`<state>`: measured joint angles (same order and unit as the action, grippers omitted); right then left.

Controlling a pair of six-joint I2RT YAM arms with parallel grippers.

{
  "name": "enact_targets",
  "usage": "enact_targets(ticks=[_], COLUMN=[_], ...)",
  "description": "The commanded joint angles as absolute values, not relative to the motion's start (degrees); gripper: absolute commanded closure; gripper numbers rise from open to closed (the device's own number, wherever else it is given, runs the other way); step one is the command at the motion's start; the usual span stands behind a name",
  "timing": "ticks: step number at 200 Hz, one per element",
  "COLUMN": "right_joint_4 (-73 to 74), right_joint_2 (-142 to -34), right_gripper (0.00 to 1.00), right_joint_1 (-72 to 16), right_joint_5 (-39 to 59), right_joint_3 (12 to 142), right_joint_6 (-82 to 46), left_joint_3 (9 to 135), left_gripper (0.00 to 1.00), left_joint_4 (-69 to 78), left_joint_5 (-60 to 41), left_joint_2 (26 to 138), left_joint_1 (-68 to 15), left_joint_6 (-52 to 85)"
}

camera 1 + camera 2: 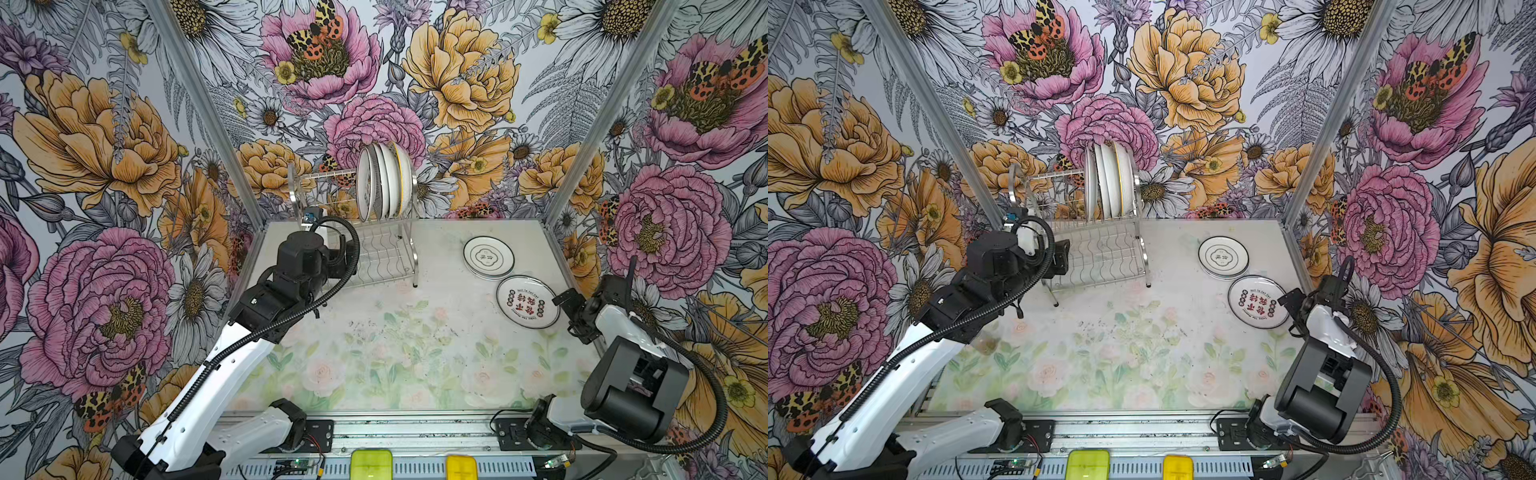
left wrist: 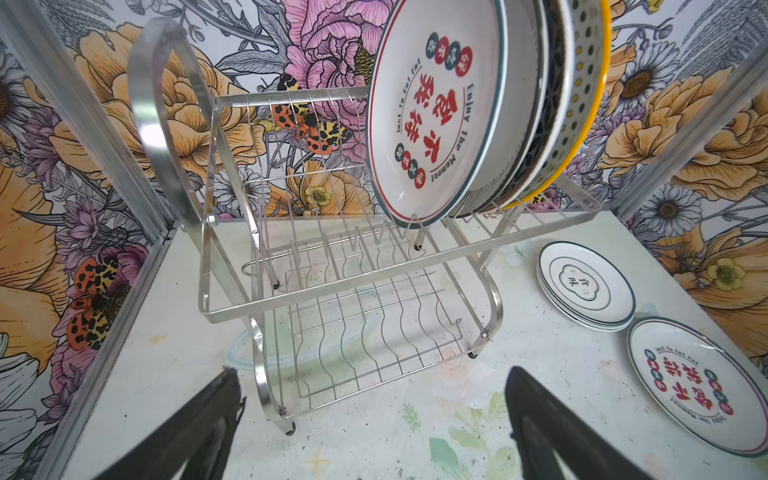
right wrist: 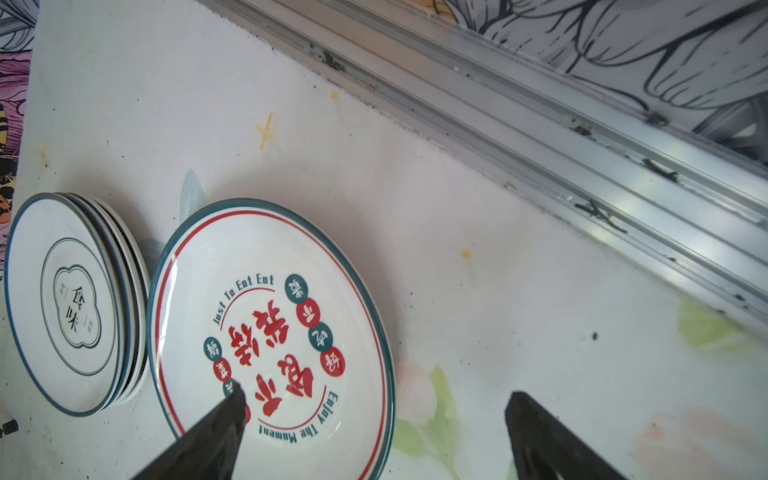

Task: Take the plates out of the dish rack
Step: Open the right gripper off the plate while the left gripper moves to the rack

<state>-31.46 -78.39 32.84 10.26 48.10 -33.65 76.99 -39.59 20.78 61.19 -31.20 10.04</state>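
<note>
The steel dish rack (image 1: 376,253) (image 1: 1100,253) (image 2: 332,291) stands at the back of the table. Several plates (image 1: 384,183) (image 1: 1111,180) (image 2: 440,124) stand upright at the right end of its upper tier, the nearest with red characters. Its lower shelf is bare. A red-character plate (image 1: 527,302) (image 1: 1258,302) (image 3: 270,328) lies flat at the right beside a stack of small plates (image 1: 488,257) (image 3: 62,303). My right gripper (image 3: 376,390) (image 1: 571,316) is open and hovers near that plate's rim. My left gripper (image 2: 372,372) is open and empty in front of the rack.
Floral walls with aluminium posts close in the table on three sides. A metal rail (image 3: 540,137) runs along the right edge close to the right gripper. A lime-green box and a yellow one (image 1: 371,463) sit at the front rail. The table's cloth has a faded flower print (image 1: 395,353).
</note>
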Motion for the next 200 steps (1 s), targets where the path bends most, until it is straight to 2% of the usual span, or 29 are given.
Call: enact_targets(ticks=[1, 50, 92, 200], right_joint_4=[-35.52, -37.93, -38.34, -38.32], right_joint_2=[-75.49, -69.09, -66.0, -67.48], right_gripper=[0.01, 0.01, 0.01, 0.01], right_joint_1=[31.05, 25.23, 24.44, 23.73], right_joint_5=[7.56, 10.08, 13.88, 17.05], right_joint_3=[50.5, 54.2, 55.63, 57.96], right_joint_6=[-32.37, -32.56, -33.22, -33.0], left_joint_3=[79.97, 83.8, 87.9, 89.1], left_gripper=[0.01, 0.02, 0.05, 0.17], left_joint_4=[-40.06, -36.17, -35.16, -28.23], left_joint_5=[15.61, 12.61, 9.79, 6.92], left_joint_2=[63.84, 70.04, 74.53, 78.71], left_joint_1=[-30.67, -30.5, -29.8, -26.04], left_joint_6=[7.53, 0.96, -2.13, -2.28])
